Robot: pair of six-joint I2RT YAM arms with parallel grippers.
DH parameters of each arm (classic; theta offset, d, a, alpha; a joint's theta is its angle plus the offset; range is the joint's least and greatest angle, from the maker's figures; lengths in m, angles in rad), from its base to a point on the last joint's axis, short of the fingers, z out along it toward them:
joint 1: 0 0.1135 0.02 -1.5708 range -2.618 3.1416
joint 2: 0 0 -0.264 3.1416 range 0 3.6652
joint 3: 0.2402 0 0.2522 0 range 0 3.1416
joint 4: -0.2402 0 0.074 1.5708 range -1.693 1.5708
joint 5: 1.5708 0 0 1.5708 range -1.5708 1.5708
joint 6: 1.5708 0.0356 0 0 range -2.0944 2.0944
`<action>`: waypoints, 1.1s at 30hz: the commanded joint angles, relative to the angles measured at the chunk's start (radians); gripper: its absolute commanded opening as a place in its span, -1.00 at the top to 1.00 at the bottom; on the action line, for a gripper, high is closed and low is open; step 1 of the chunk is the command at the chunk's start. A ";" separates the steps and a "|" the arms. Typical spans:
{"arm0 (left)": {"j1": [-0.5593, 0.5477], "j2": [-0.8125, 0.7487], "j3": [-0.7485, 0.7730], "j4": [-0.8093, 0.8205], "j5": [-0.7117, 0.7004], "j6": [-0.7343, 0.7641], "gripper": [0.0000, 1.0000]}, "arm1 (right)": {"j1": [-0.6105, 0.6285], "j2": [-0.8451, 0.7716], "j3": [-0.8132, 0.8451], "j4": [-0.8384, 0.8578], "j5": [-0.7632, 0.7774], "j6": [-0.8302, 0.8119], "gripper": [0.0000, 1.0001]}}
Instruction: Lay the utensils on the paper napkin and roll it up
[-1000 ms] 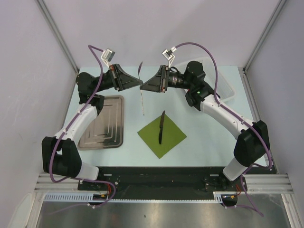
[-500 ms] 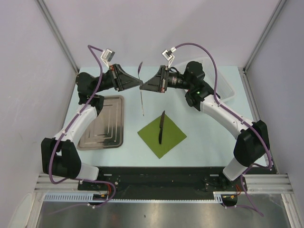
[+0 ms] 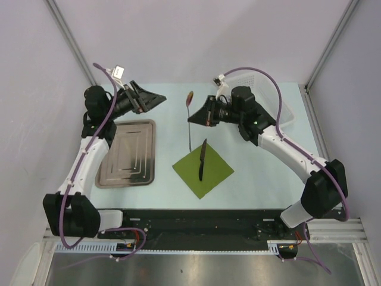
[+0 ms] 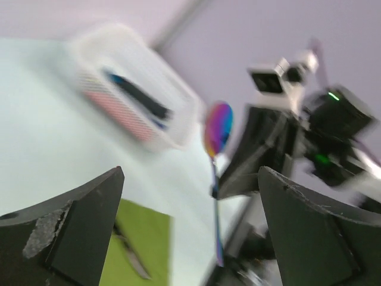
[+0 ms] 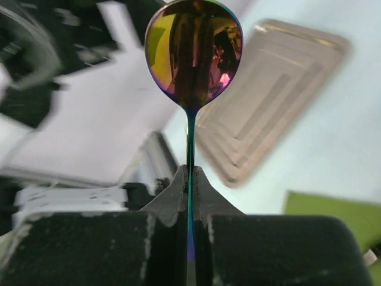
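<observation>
Left end effector (image 3: pixel 161 97) is now drawn back from the spoon (image 3: pixel 189 128), wide open, while right end effector (image 3: pixel 191 118) clamps its handle.

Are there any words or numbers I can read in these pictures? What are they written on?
None can be read.
The spoon in the right gripper, the paper napkin and the metal tray show no print.
The white tag on the left arm's cable is too small to tell.
</observation>
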 commanded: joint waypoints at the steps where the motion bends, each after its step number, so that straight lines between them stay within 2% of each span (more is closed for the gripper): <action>1: 0.003 -0.116 0.076 -0.444 -0.387 0.508 -1.00 | -0.026 -0.081 -0.125 -0.237 0.300 -0.160 1.00; 2: -0.001 -0.145 0.055 -0.463 -0.438 0.569 -0.99 | -0.026 -0.081 -0.142 -0.249 0.332 -0.172 1.00; 3: -0.007 -0.162 0.044 -0.472 -0.563 0.605 -0.99 | -0.018 -0.076 -0.170 -0.281 0.381 -0.209 1.00; 6: -0.052 -0.214 0.010 -0.518 -0.710 0.721 -0.99 | 0.009 -0.041 -0.184 -0.341 0.517 -0.218 1.00; 7: -0.064 -0.222 0.008 -0.548 -0.720 0.732 -0.99 | 0.014 -0.003 -0.179 -0.358 0.564 -0.212 1.00; 13: -0.064 -0.282 -0.079 -0.468 -0.768 0.752 -0.99 | 0.025 0.131 -0.110 -0.426 0.624 -0.142 1.00; 16: -0.061 -0.238 -0.027 -0.550 -0.774 0.734 -0.99 | 0.048 0.160 -0.102 -0.430 0.659 -0.133 1.00; 17: -0.061 -0.225 -0.015 -0.562 -0.732 0.742 -0.99 | 0.051 0.163 -0.107 -0.429 0.666 -0.114 1.00; 22: -0.063 -0.187 -0.070 -0.552 -0.708 0.610 -0.99 | 0.060 0.217 -0.095 -0.430 0.643 -0.070 1.00; 33: -0.066 -0.208 -0.142 -0.520 -0.667 0.545 -0.99 | 0.051 0.301 -0.067 -0.453 0.557 -0.002 1.00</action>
